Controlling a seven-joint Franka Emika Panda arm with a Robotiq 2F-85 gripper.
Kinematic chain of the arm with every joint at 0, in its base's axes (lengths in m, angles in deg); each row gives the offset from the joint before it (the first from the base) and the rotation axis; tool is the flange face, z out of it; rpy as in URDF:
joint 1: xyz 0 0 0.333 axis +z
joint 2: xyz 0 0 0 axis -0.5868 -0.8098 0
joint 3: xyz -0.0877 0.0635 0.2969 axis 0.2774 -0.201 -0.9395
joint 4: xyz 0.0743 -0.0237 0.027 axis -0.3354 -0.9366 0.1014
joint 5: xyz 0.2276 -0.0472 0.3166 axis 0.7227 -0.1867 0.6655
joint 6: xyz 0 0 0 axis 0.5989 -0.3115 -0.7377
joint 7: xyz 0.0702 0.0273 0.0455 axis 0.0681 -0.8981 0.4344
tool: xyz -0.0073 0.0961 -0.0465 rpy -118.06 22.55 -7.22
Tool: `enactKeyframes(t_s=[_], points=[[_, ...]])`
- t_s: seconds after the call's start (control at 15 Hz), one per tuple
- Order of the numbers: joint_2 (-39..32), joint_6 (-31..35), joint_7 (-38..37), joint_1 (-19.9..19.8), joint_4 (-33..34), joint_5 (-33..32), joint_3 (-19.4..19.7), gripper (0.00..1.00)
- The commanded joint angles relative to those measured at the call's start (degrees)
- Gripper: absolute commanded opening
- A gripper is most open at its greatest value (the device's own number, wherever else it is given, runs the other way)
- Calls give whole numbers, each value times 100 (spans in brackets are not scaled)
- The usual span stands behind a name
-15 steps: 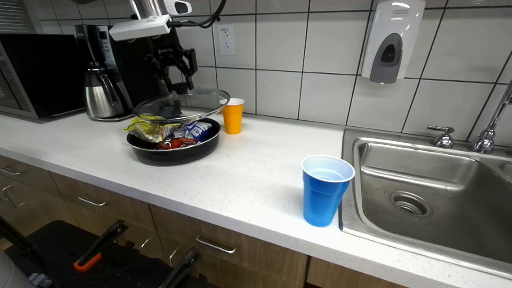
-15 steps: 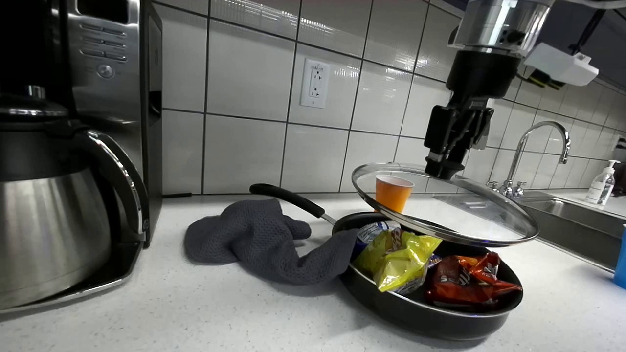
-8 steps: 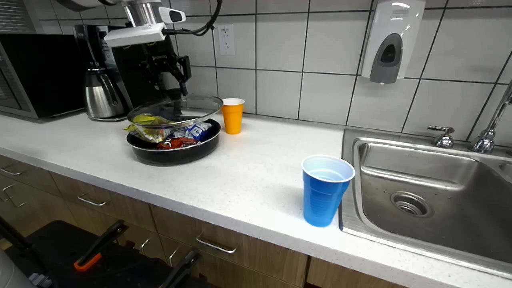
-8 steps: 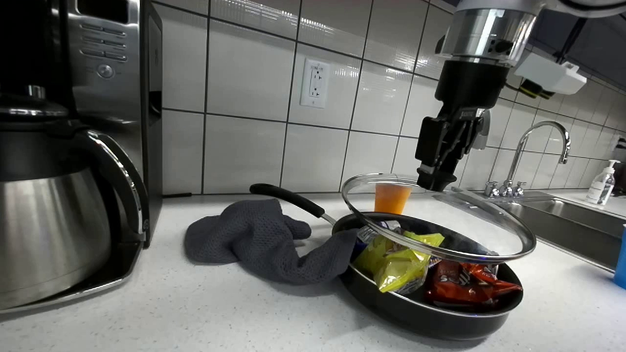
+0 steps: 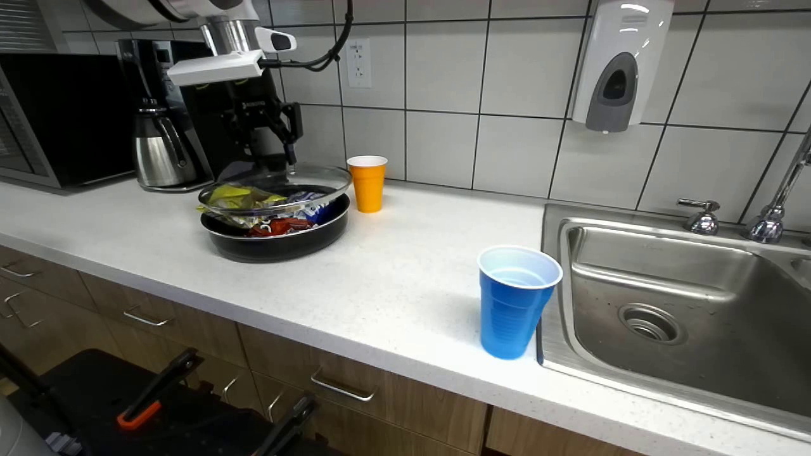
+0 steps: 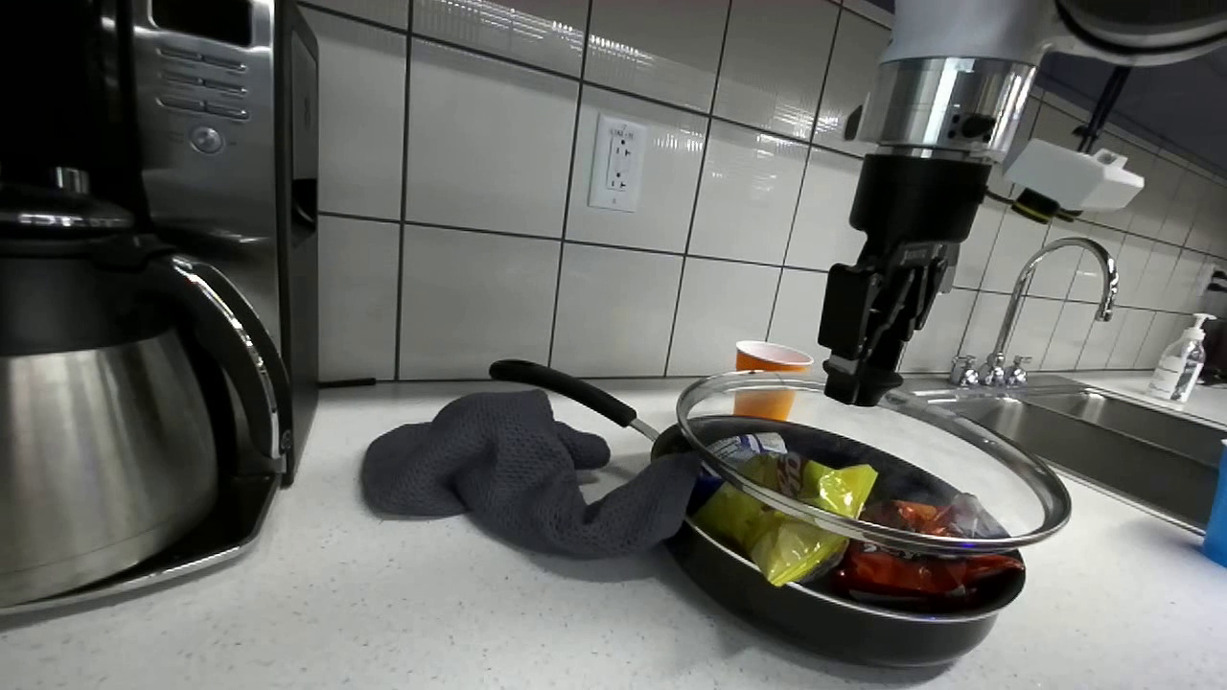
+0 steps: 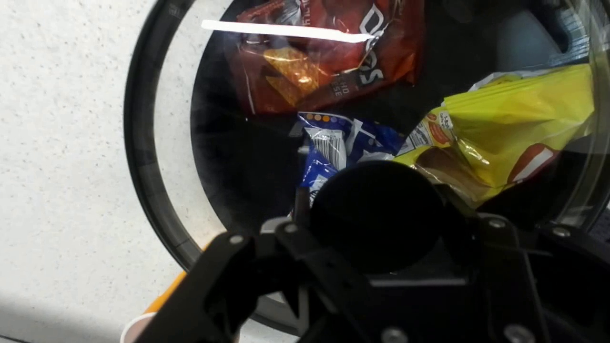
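As snack bags (image 6: pixel 901 571) lie in a pan (image 6: pixel 863 637) below, a gripper (image 6: pixel 865 364) clamps a glass lid (image 6: pixel 887 458) by its knob (image 7: pixel 376 214).

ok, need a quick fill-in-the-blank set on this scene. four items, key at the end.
1. Over the pan, the gripper holds a transparent ____.
2. In the wrist view, the pan contains a red bag, a blue bag and a ____ bag.
3. The pan-side cup is ____.
4. The blue cup stands beside the metal ____.

Missing words: lid; yellow; orange; sink.
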Motion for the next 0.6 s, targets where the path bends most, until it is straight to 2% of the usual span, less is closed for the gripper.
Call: enactKeyframes(t_s=[0.0,0.53], points=[[-60,-259,-56,12,194,85,2,39],[-348,-228,-23,-16,258,206,83,39]])
